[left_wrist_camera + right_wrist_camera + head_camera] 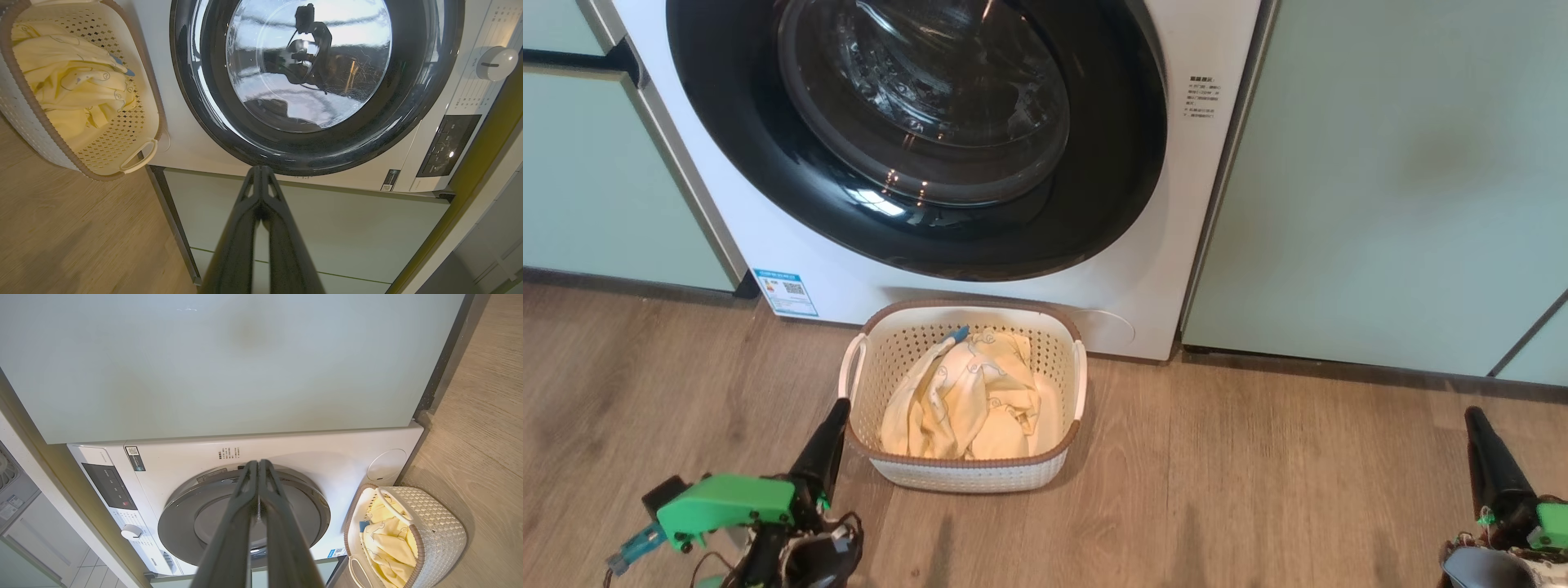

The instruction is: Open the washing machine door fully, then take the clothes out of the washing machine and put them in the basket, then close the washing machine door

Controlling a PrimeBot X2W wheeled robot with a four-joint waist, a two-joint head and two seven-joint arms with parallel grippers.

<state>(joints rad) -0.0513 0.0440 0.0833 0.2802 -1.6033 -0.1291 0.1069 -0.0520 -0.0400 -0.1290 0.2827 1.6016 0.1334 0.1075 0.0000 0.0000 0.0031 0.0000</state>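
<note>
Both left gripper [836, 416] and right gripper [1478, 429] are pressed together and empty; clothes [964, 396] lie in basket [968, 306] just beside the left one, and door [915, 122], ahead and above, looks flush shut to me, latch unconfirmed, left arm nearer.

The basket [968, 478] stands on the floor [1258, 490], just right of the left hand [836, 412] and slightly ahead of it. The hand's tip is just beside the basket's near left corner. The clothes [968, 400] lie in the basket. Ahead of the left hand, behind the basket, stands the washing machine [849, 278], with the washing machine door [1111, 163] set flat in its front, above the basket. The right hand [1474, 420] is well apart to the basket's right. Directly ahead of it stands a cabinet panel [1380, 204], right of the machine. A second cabinet panel [596, 188] stands left of the machine.
</note>
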